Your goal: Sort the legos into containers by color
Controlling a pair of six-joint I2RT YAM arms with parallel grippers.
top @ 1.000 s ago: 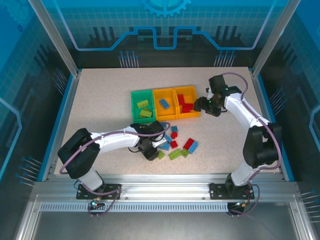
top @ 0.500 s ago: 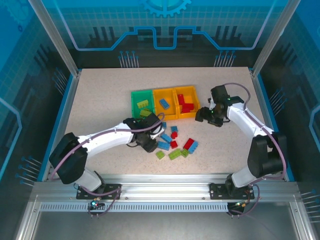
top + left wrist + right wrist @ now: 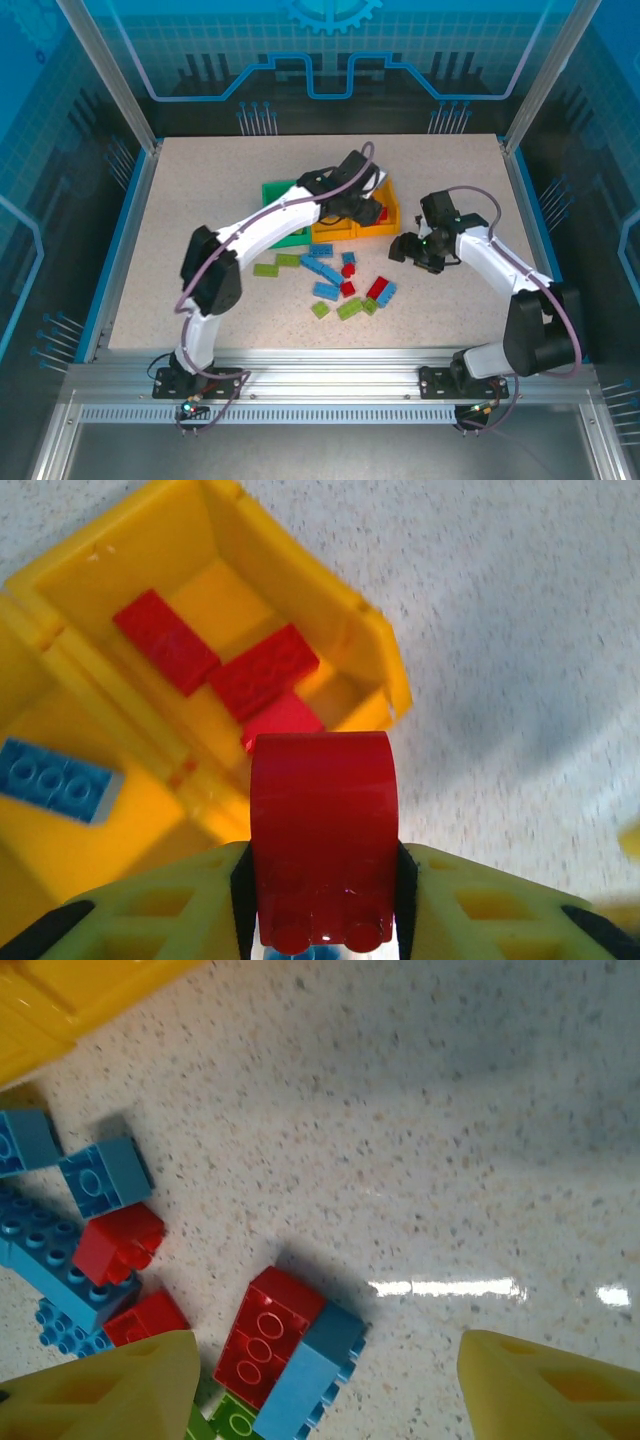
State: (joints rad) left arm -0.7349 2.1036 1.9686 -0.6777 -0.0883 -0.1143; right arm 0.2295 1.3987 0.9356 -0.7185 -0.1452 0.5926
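where red legos (image 3: 262, 670) lie, orange bin (image 3: 290, 575)

Top view. Bare tabletop (image 3: 200, 190) runs from 9 to 12 o'clock of the bins (image 3: 330, 238), giving open passage. The left arm (image 3: 260, 225) slants across the green bin (image 3: 272, 190) and the middle orange one, barring descent there. The left pincer (image 3: 322, 900), clamped on a red brick (image 3: 322, 820), hangs over the end orange bin (image 3: 300, 570), where three red bricks (image 3: 262, 670) cover part of the floor. Loose bricks (image 3: 340, 285) crowd the tabletop at 6 o'clock of the bins. The right pincer (image 3: 403, 250), fingers spread, stands at 3 o'clock of that heap, with bare surface beyond it toward 3 o'clock.
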